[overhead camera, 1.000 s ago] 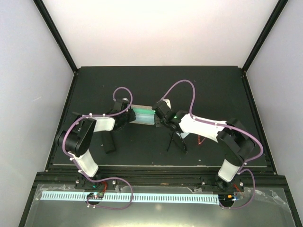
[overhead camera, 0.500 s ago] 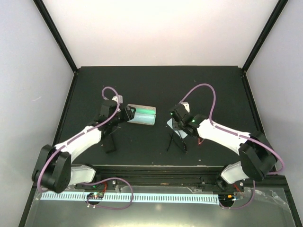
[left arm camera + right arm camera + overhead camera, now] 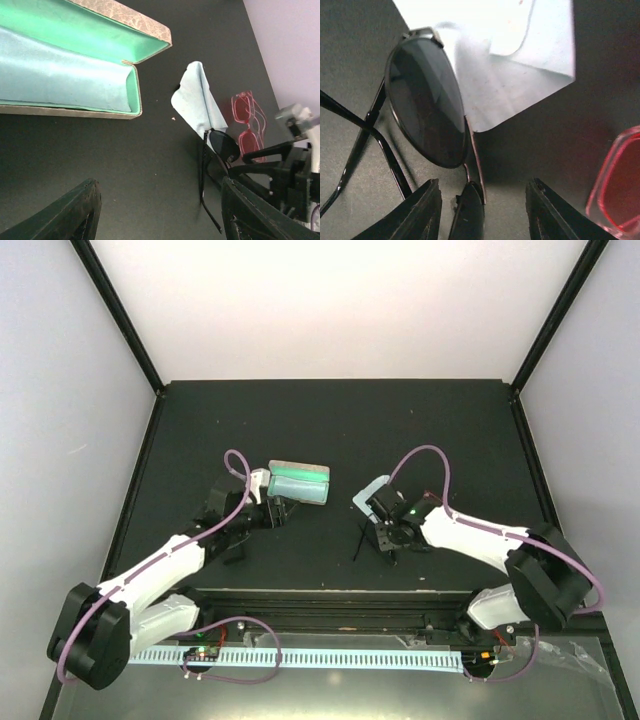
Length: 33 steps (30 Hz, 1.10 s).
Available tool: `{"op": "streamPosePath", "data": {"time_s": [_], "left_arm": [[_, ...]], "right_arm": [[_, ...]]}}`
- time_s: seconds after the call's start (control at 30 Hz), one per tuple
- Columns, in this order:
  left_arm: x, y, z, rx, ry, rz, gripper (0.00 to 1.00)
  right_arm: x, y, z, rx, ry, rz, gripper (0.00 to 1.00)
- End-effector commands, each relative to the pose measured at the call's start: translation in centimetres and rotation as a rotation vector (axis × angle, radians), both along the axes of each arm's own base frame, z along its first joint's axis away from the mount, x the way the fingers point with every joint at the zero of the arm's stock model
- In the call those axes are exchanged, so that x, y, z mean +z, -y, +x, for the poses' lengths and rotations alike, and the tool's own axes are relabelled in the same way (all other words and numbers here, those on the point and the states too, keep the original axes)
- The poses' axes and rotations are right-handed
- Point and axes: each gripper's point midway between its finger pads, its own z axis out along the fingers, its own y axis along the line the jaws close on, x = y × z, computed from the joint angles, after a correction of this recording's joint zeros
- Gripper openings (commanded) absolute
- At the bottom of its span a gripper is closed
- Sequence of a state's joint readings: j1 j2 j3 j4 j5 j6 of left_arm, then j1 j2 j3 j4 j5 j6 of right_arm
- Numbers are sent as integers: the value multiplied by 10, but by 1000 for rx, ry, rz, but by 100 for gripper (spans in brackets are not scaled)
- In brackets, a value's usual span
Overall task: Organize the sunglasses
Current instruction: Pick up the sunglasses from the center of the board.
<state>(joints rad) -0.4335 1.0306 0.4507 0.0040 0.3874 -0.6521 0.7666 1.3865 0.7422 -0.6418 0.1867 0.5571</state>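
The black-framed sunglasses [image 3: 425, 100] lie unfolded on the dark table, one lens resting on a light blue cloth [image 3: 520, 60]. My right gripper [image 3: 482, 215] is open and low over them, its fingers either side of the second lens [image 3: 467, 215]. The red-framed sunglasses [image 3: 620, 190] lie just to the right. In the left wrist view, the black pair [image 3: 220, 150] and the red pair [image 3: 247, 122] show by the cloth [image 3: 200, 105]. My left gripper [image 3: 160, 215] is open and holds nothing, just in front of the open beige case [image 3: 120, 15].
The beige case [image 3: 300, 483] has a green lining and a light blue cloth inside [image 3: 60, 75]. A black oblong case [image 3: 235, 552] lies partly under my left arm. The cloth [image 3: 367, 492] sits behind my right gripper [image 3: 383, 535]. Walls enclose the table.
Both grippers have let go of the beige case and opened. My left gripper pulled back a little toward me. My right gripper swung right and down onto the black sunglasses.
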Motion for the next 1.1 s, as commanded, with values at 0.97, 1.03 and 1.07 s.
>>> {"op": "streamPosePath", "data": {"time_s": [0.97, 1.03, 1.07], "left_arm": [[8, 6, -8, -25, 10, -29, 64], [9, 5, -8, -23, 11, -31, 64], [9, 6, -8, -24, 11, -33, 64]], "right_arm": [[-28, -20, 16, 79, -30, -80, 6], [-25, -22, 18, 78, -20, -62, 5], [-23, -24, 17, 82, -16, -50, 5]]}}
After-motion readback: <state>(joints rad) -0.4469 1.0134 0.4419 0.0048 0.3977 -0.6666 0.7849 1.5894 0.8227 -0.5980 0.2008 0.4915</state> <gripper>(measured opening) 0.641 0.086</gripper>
